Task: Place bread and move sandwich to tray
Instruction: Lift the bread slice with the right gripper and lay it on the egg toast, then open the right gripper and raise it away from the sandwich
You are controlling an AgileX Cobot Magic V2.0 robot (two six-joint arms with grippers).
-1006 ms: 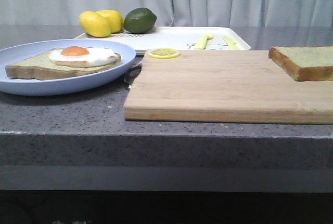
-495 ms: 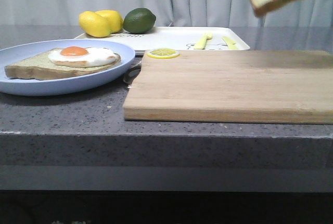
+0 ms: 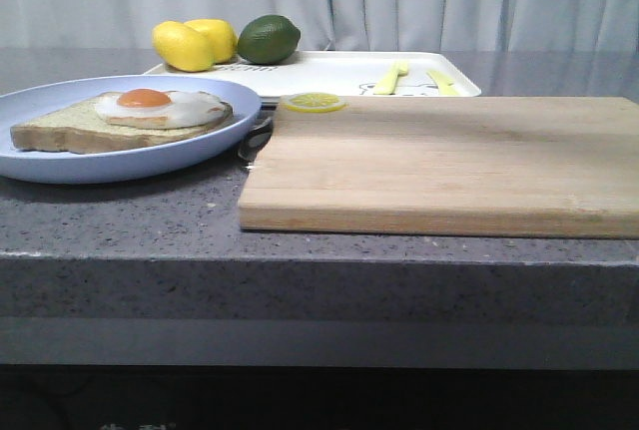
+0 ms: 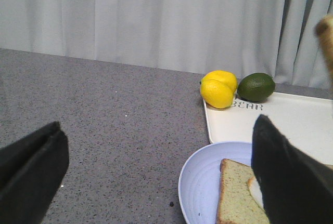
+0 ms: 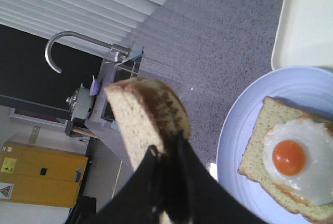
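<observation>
Right claw (image 5: 165, 156): pinched on the bread (image 5: 146, 117), black fingers (image 5: 183, 172) clamped on one edge of the slice, held up in the air above the scene.
Bread: out of the front view entirely, seen only from the right wrist and as a sliver of crust in the left wrist view.
Left claw (image 4: 156, 182): spread wide, nothing between its dark fingers (image 4: 283, 177), hovering over the left side of the surface (image 3: 150, 211).
Sandwich (image 3: 125, 119): lay on its pale-blue plate (image 3: 60, 166) at the left, fried egg (image 3: 160, 106) on top, yolk up.
Tray (image 3: 329, 73): sat at the far side, just behind the plate and the cutting board (image 3: 439, 166).
Cutting board: bare wood, right of the plate, a lemon slice (image 3: 314, 103) at its far left corner.
Fruit: two lemons (image 3: 195, 44) and an avocado (image 3: 268, 39) sat at the far left of the tray.
Tray's cutlery (image 3: 411, 78): yellow pieces lay at its right end.
</observation>
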